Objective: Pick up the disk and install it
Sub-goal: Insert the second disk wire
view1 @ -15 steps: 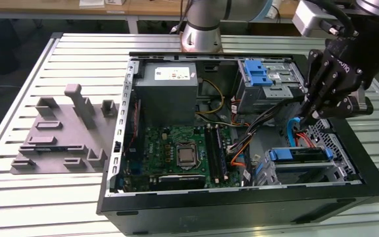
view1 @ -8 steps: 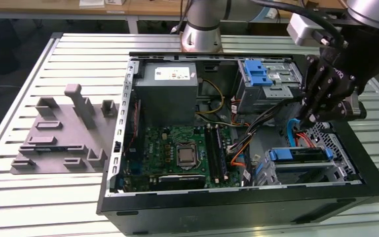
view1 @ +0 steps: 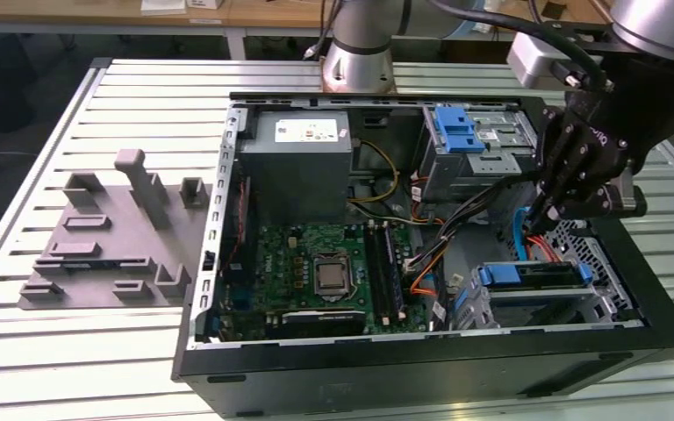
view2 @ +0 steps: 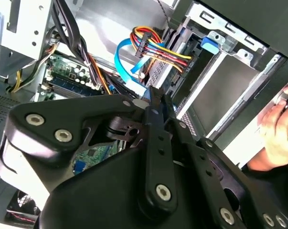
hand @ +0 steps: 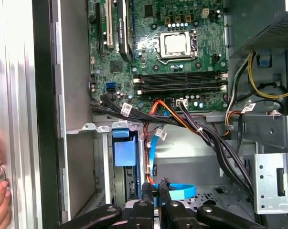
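Gripper (view1: 544,213), fingers nearly closed and holding nothing, hangs inside the computer case (view1: 431,355) just beside the disk (view1: 533,277), seated lengthwise in the bay at the case's front corner.

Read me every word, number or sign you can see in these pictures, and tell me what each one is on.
"OTIQ" on the black gripper reads clearly enough to quote.
White sticker on the grey power supply box: print too small.
White tags on the black cables: too small.
White label on the upper drive cage: blurred.
Motherboard markings: too small.
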Available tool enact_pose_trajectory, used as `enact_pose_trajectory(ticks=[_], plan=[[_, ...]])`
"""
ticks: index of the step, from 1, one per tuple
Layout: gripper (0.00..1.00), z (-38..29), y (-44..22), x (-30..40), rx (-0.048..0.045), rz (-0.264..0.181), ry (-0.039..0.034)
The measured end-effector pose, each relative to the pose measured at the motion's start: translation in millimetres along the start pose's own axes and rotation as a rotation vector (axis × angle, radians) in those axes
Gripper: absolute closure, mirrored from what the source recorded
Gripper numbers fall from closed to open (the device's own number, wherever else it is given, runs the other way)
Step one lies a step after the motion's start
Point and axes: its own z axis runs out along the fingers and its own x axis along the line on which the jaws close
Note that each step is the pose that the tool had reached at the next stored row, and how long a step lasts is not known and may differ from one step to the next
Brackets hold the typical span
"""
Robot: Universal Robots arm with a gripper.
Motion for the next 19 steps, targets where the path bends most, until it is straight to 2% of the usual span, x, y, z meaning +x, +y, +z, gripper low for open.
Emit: enact_pose_trajectory(ticks=[1, 2, 3, 6, 7, 8, 15, 17, 19], plan=[[0.84, 0.3, 0.0, 0.0, 0.0000, 0.000, -0.0010], [0.84, 0.6, 0.0, 0.0, -0.0003, 0.000, -0.0052], [0.84, 1.1, 0.0, 0.0, -0.0010, 0.000, -0.0139], [0.84, 2.1, -0.1, 1.7, -0.0040, -0.001, -0.0540], [0.84, 2.7, -0.2, 2.7, -0.0048, -0.001, -0.0641], [0.84, 3.8, -0.3, 4.1, -0.0050, -0.001, -0.0683], [0.84, 10.5, -1.2, 13.7, -0.0004, -0.023, -0.0691], [0.84, 11.2, -1.4, 17.3, 0.0030, -0.026, -0.0693], [0.84, 11.2, -1.4, 17.9, 0.0041, -0.028, -0.0693]])
